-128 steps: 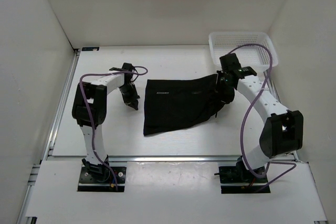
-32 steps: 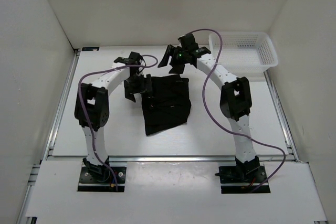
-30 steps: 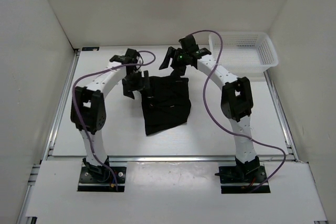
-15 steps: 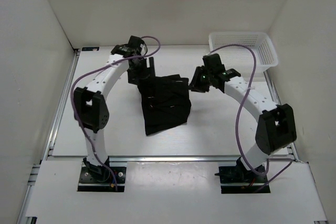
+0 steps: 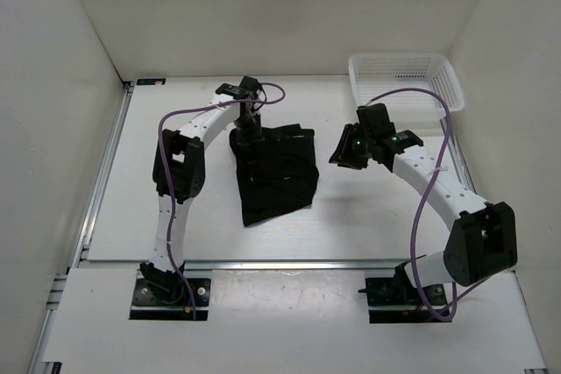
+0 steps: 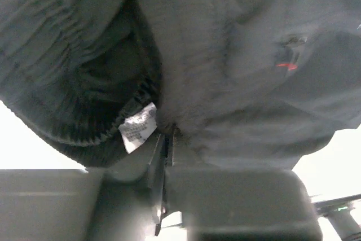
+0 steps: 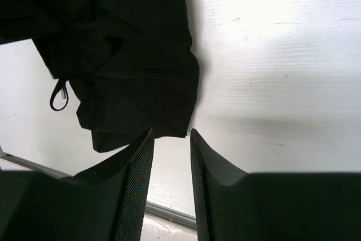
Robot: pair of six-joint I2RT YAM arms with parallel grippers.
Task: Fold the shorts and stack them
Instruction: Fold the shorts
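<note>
The black shorts (image 5: 276,177) lie folded in the middle of the table. My left gripper (image 5: 244,135) is at their far left corner. In the left wrist view its jaws (image 6: 167,134) are pressed together on a bunch of the fabric (image 6: 225,71), beside a white label (image 6: 137,127). My right gripper (image 5: 344,151) hovers to the right of the shorts, apart from them. In the right wrist view its fingers (image 7: 171,136) stand a little apart with nothing between them, and the shorts (image 7: 124,55) lie ahead on the white table.
A white mesh basket (image 5: 405,81) stands at the far right corner. White walls enclose the table on three sides. A metal rail (image 5: 263,264) runs along the near edge. Purple cables loop over both arms.
The shorts were spread wide and are now folded narrower. My right gripper has drawn back to the right, off the shorts. My left gripper has moved right onto their far left corner.
</note>
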